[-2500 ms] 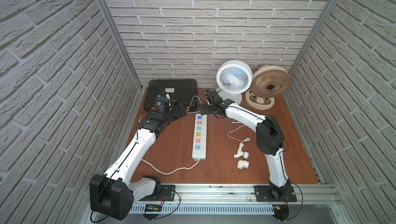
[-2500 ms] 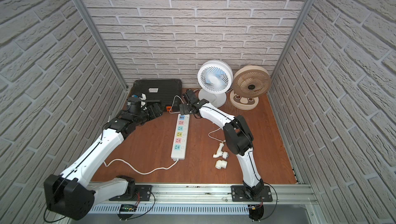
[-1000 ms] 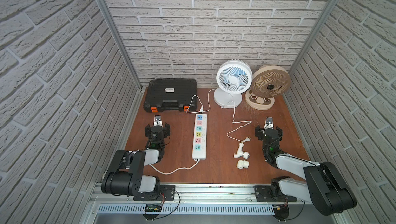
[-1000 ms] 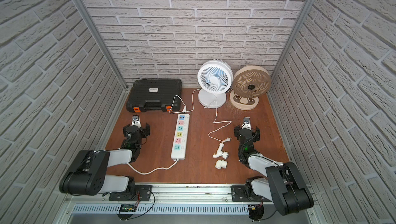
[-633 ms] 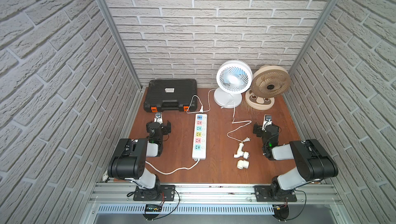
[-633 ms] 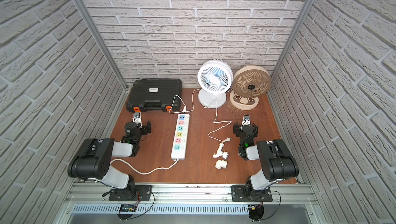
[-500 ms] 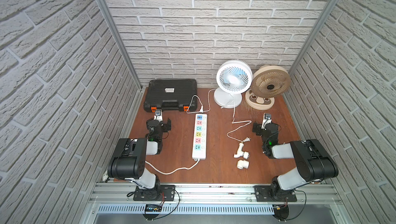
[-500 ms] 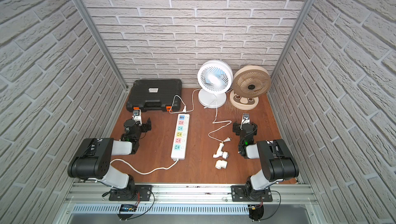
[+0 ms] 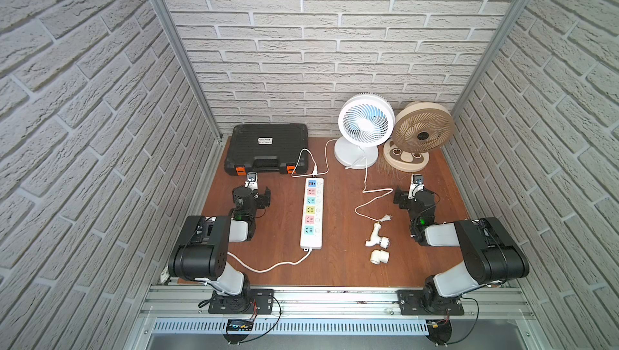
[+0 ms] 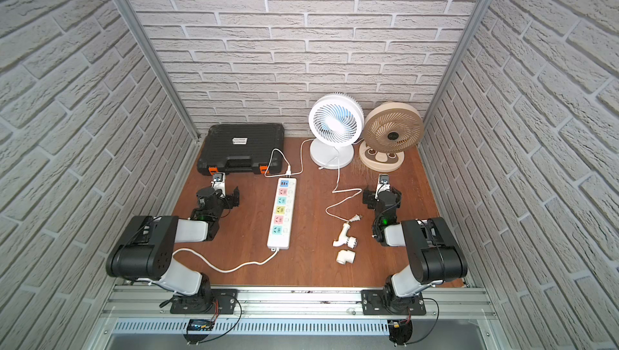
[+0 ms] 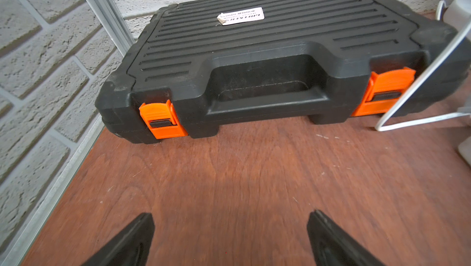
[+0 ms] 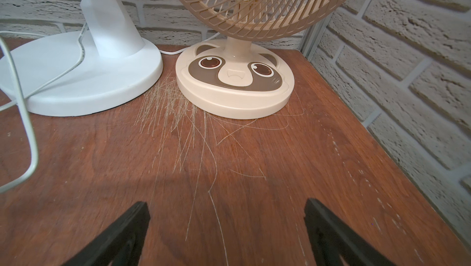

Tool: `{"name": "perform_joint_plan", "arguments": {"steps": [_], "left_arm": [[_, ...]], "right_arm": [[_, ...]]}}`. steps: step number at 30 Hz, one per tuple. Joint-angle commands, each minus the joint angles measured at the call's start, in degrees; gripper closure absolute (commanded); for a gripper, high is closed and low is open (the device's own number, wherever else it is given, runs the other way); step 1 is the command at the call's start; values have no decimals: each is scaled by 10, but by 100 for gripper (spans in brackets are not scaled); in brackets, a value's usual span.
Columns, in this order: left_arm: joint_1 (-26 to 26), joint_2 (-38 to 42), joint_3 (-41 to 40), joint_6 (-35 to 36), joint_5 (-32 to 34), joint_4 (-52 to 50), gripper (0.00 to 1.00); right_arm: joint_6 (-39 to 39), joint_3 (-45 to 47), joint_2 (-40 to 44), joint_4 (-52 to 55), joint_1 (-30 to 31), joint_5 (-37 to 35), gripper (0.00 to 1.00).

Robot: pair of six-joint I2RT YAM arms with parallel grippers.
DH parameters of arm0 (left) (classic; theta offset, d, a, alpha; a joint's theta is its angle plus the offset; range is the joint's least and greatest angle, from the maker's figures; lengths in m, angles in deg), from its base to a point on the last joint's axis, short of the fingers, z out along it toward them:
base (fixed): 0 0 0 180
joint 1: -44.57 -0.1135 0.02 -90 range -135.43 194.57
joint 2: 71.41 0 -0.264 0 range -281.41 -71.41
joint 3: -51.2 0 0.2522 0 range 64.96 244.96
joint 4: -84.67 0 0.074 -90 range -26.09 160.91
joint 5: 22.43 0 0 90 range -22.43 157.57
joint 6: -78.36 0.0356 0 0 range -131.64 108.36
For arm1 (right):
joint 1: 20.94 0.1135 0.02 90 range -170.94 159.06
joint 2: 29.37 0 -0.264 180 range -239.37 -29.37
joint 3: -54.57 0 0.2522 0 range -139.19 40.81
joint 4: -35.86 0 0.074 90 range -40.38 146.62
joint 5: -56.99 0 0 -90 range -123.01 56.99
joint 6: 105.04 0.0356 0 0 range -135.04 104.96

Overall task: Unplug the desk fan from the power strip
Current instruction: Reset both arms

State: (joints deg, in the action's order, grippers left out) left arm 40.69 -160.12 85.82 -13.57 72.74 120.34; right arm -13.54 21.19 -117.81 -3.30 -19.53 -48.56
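**Fan plug's out, arms folded back**

While the power strip (image 9: pixel 312 213) sits mid-table, the white fan's plug (image 9: pixel 385 218) lies loose just right of it. Bare wood on both sides. Left gripper (image 11: pixel 229 229) and right gripper (image 12: pixel 225 216) are spread, empty, pulled back from the strip's far end since earlier.

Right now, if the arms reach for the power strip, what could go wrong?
1. A white cord's plug lies loose just beyond the far end of the power strip. Nothing holds the strip down, so a tug may drag it along.
2. A loose plug and its cord lie on the table near the right fingers, which are open, and could snag on that arm.
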Motion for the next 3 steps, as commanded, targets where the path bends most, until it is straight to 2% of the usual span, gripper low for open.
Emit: {"name": "perform_joint_plan", "arguments": {"steps": [1,3], "left_arm": [[2,-2,14,8,5,12,2],[3,-2,12,8,7,14,2]], "right_arm": [[-4,-8,2,-16,3,2,1],[-4,-6,5,-18,3,1,1]]}}
